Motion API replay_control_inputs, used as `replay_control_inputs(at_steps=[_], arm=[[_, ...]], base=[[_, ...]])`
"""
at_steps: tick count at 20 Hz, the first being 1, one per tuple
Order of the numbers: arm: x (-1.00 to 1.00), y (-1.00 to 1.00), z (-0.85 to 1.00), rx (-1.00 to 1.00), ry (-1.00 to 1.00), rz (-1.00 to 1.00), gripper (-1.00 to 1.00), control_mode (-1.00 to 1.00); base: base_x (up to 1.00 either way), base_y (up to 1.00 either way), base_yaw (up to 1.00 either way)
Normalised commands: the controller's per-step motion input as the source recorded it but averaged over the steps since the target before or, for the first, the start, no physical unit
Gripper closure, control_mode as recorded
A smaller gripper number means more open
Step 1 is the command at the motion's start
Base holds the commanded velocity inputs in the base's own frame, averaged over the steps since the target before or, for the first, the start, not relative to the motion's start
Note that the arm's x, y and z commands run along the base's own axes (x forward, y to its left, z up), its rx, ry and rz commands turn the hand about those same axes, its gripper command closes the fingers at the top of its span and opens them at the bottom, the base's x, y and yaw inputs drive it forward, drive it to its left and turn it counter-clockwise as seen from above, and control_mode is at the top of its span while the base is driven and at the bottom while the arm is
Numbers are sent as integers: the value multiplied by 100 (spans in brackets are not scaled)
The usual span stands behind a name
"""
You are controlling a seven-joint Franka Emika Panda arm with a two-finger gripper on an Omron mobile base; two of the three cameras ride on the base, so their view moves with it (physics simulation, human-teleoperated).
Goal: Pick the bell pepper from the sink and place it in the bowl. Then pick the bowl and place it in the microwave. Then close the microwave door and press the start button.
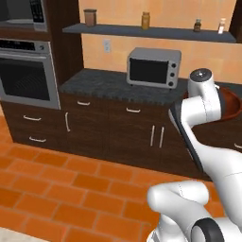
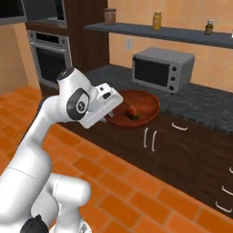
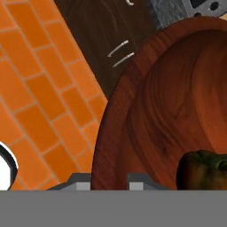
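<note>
The dark red-brown bowl [image 2: 144, 102] hangs in the air in front of the counter edge, and my gripper [image 2: 110, 117] is shut on its near rim. The orange-red bell pepper [image 2: 132, 112] lies inside the bowl. In the hand view the bowl's rim [image 3: 116, 111] runs down between my gripper [image 3: 108, 181] fingertips, and the pepper [image 3: 205, 170] sits at the lower right. In the left base view the bowl [image 1: 230, 105] peeks out behind my arm. The microwave [image 1: 23, 13] is high up at the far left, above the wall oven; its door cannot be made out. The sink is out of view.
A small silver toaster oven [image 1: 153, 67] stands on the dark stone counter [image 1: 99, 82]. The steel wall oven [image 1: 26, 75] is at the left. A shelf [image 1: 146, 32] with jars runs above. Dark cabinets [image 1: 113, 127] face the orange tiled floor [image 1: 71, 189].
</note>
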Motion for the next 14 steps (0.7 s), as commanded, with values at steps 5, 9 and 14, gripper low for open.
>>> replay_control_inputs(at_steps=[5,9,14], arm=[[0,0,0,0,0,0,100,100],[0,0,0,0,0,0,100,100],[0,0,0,0,0,0,100,100]], base=[[100,1,-8],[100,61,-17],[94,96,-21]])
